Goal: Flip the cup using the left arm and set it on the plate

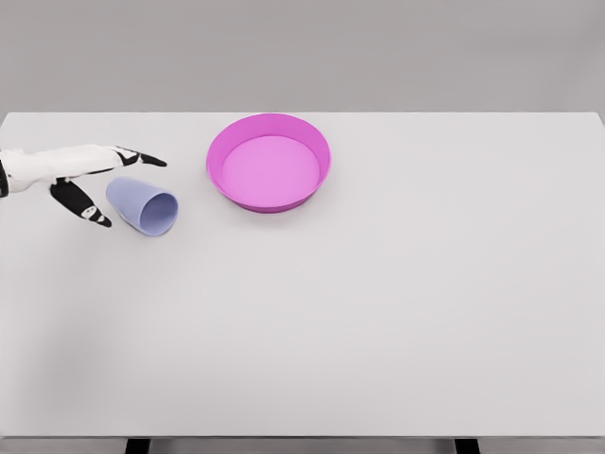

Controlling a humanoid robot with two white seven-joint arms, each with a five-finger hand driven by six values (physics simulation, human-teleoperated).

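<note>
Your left hand (71,175) reached in from the left edge with its fingers (142,158) spread wide, gripping nothing. The lavender cup (143,205) lay on its side on the white counter (378,312), just beside that hand, mouth facing lower right. The pink plate (268,163) sat near its right.

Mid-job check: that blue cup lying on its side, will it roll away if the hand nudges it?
Probably. The cup lies on its side on the smooth table, so a nudge from the open left hand may roll it. Its taper suggests a curved path. It looks rigid, likely light.
</note>
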